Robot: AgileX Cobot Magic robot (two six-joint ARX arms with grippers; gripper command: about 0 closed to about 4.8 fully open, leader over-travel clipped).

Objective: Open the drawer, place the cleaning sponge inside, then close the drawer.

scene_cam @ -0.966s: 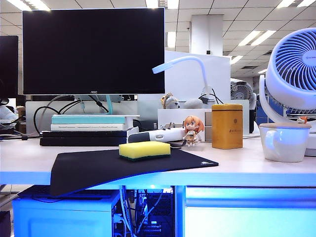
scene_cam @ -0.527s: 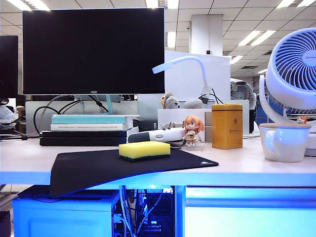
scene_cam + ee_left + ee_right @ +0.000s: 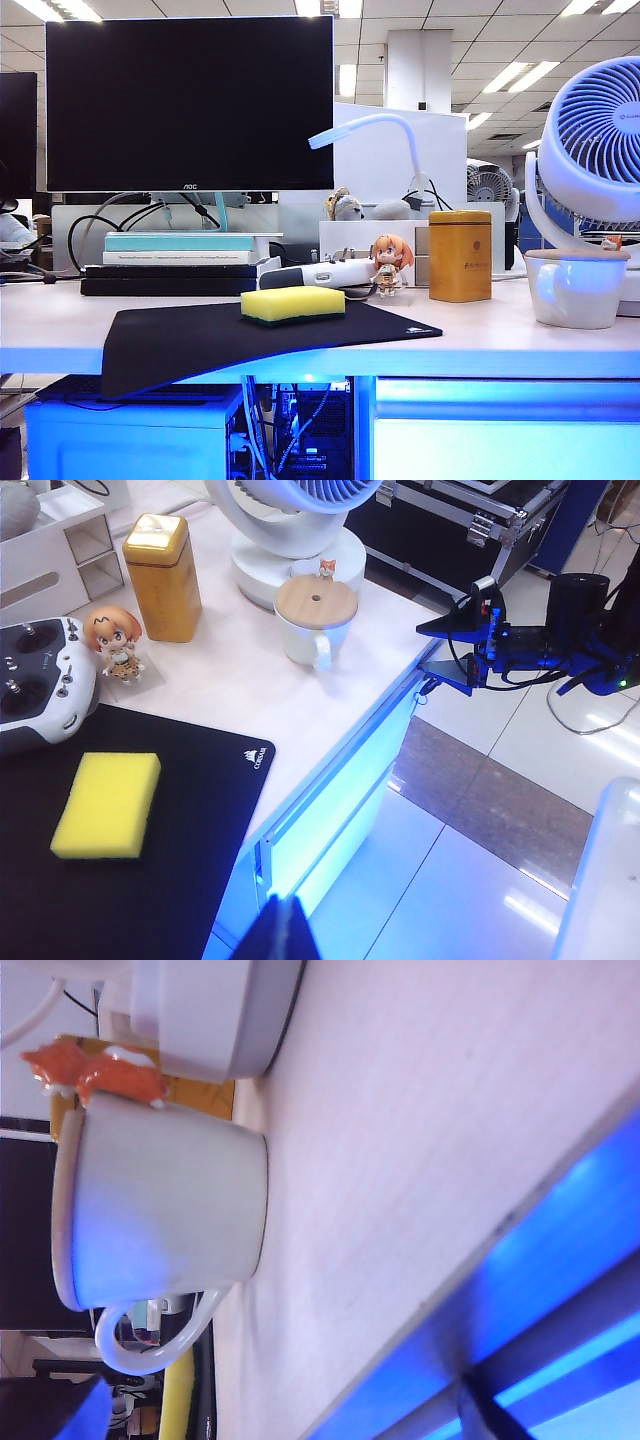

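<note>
Noting no shift of the cleaning sponge, bring spread-jawed right gripper from desk edge onto closed drawer; park left gripper, jaws pressed together, above mouse mat.

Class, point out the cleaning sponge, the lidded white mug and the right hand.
cleaning sponge point(image 3: 107, 804): left wrist view, yellow top face.
white mug point(image 3: 312, 632): left wrist view, side wall.
right hand point(image 3: 455, 653): left wrist view, between its open fingertips.
</note>
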